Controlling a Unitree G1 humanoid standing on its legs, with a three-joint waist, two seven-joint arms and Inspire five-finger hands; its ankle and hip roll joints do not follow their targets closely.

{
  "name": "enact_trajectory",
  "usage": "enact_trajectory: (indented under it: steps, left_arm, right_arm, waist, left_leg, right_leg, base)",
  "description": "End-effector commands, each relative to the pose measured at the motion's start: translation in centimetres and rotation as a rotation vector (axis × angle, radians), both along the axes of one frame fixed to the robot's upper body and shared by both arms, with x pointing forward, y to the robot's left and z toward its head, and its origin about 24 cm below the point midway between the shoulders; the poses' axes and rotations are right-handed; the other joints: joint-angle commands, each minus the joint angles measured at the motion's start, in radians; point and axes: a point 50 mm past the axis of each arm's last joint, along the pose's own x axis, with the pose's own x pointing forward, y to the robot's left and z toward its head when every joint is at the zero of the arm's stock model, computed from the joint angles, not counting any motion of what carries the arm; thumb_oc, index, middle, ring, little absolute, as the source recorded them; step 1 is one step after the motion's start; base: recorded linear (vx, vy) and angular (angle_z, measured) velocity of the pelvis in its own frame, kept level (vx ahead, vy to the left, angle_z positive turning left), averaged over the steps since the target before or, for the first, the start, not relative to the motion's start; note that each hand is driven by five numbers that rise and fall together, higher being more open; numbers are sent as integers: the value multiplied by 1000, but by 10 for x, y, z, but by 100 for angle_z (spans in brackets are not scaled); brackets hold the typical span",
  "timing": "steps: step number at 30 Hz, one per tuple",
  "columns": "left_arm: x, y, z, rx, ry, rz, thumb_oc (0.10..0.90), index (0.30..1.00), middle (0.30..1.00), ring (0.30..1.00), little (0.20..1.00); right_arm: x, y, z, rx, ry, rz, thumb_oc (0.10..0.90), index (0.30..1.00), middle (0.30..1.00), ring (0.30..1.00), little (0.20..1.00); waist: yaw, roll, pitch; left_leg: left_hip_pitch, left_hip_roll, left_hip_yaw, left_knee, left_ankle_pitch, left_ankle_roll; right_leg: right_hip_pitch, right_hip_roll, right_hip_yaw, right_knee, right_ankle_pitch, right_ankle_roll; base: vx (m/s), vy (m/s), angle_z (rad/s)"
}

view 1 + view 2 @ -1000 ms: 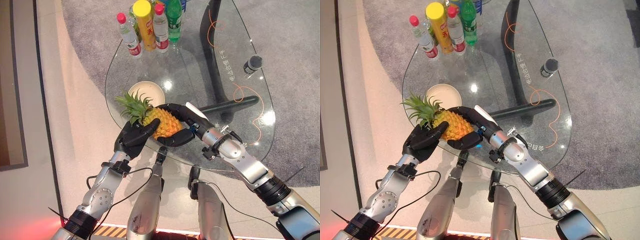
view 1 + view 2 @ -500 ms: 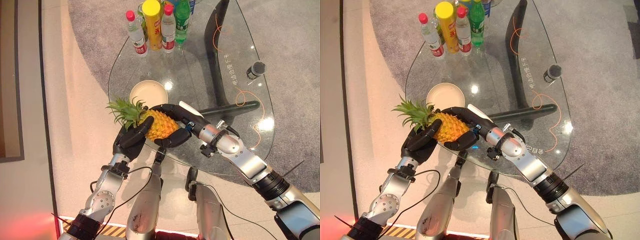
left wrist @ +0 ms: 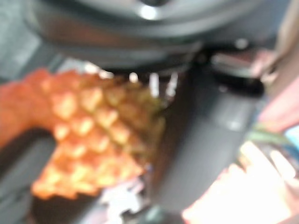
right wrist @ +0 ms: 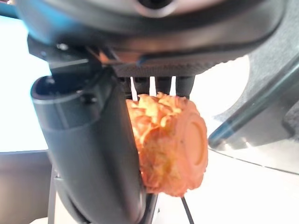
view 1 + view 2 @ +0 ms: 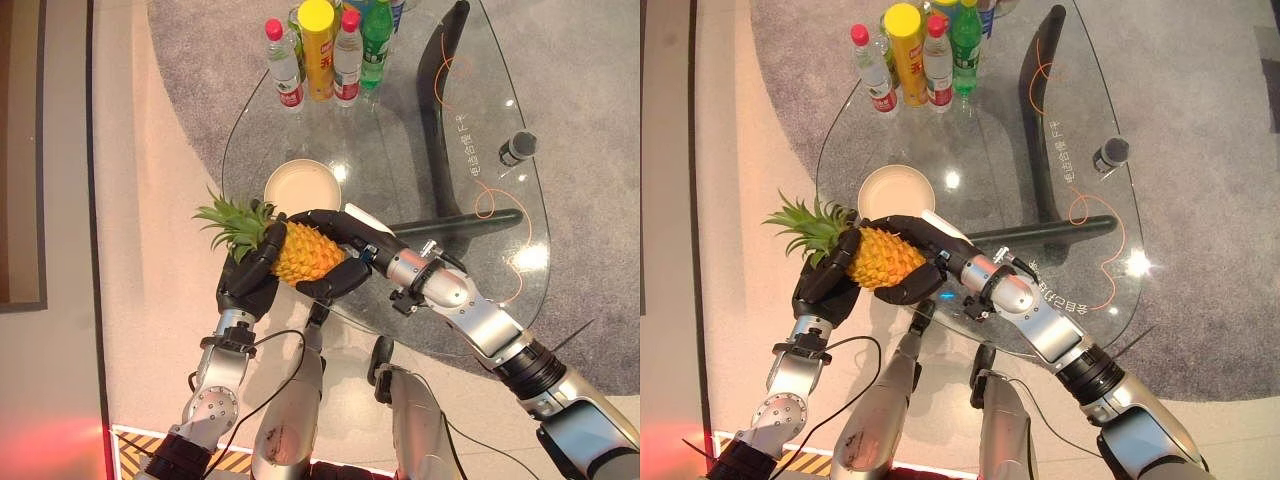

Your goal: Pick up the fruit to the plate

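Left eye view is showing both the left hand (image 5: pixel 243 282) and right hand (image 5: pixel 335 252) curling around the pineapple (image 5: pixel 305 253), carrying it above the glass table's (image 5: pixel 400 160) near edge, still moving it to the left.

We are holding the pineapple (image 5: pixel 305 253) in the right hand, with the left around it, at the surface's (image 5: pixel 400 150) near edge; the plate (image 5: pixel 302 186) is lying just behind, bottles (image 5: pixel 330 50) standing farthest back.
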Motion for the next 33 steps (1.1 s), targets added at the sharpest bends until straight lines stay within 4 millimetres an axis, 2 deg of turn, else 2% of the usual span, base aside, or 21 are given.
enact_trajectory:
  steps: [1,3,5,6,7,8,9,10,23,33]
  left_arm:
    - [-2,-3,104,-168,-552,30,800,900,900,900,900]
    - [-2,0,105,-200,-565,45,800,900,900,900,900]
    - [-2,1,107,-214,-564,55,685,801,801,801,785]
    - [-2,2,107,-223,-562,59,435,587,587,587,535]
    - [-1,3,107,-227,-563,63,385,545,545,545,485]
    - [-1,4,107,-232,-562,68,254,432,432,432,354]
    - [-1,5,107,-237,-564,71,158,349,349,349,258]
    - [-1,6,107,-245,-570,71,100,300,300,300,200]
    - [-5,12,111,-281,-646,90,100,300,300,300,200]
    - [-6,17,114,-281,-673,121,100,300,300,300,200]
  right_arm:
    - [-53,70,27,61,-102,471,100,300,300,300,200]
    - [-52,72,26,67,-101,459,100,300,300,300,200]
    - [-50,73,27,75,-101,450,100,300,300,300,200]
    - [-49,73,27,79,-100,446,100,300,300,300,200]
    - [-49,74,27,80,-100,444,100,300,300,300,200]
    - [-48,74,27,81,-101,441,100,300,300,300,200]
    - [-47,73,26,84,-101,438,100,300,300,300,200]
    - [-47,73,26,87,-101,436,100,300,300,300,200]
    - [-44,76,27,113,-107,422,100,300,300,300,200]
    - [-40,72,28,164,-119,357,100,300,300,300,200]
  waist:
    - [10,-50,-24]
    - [15,-55,-24]
    - [20,-62,-24]
    - [22,-65,-24]
    - [23,-67,-24]
    - [24,-70,-24]
    - [25,-71,-24]
    - [26,-73,-24]
    - [40,-86,-24]
    - [39,-93,-24]
  left_leg:
    - [59,-123,12,115,-177,75]
    - [58,-122,5,116,-177,72]
    - [54,-122,-1,118,-178,69]
    - [53,-122,-3,117,-178,69]
    - [52,-122,-5,118,-178,68]
    - [50,-121,-8,118,-178,68]
    - [51,-120,-11,115,-178,69]
    - [52,-120,-12,115,-179,69]
    - [35,-117,-2,117,-186,70]
    - [29,-116,1,121,-194,74]
  right_leg:
    - [67,41,-5,-210,141,41]
    - [67,41,-10,-209,142,40]
    - [68,42,-17,-211,142,39]
    - [67,42,-19,-210,142,40]
    - [66,42,-20,-210,143,40]
    - [63,43,-22,-209,143,40]
    - [62,43,-23,-208,143,40]
    - [63,43,-24,-209,144,39]
    - [45,28,-57,-209,154,50]
    - [45,24,-59,-217,160,54]
  base:
    - [27,-43,3]
    - [28,-58,1]
    - [17,-63,1]
    - [13,-48,0]
    - [17,-45,0]
    - [14,-34,0]
    - [16,-33,1]
    - [0,0,0]
    - [7,-7,4]
    - [0,0,0]
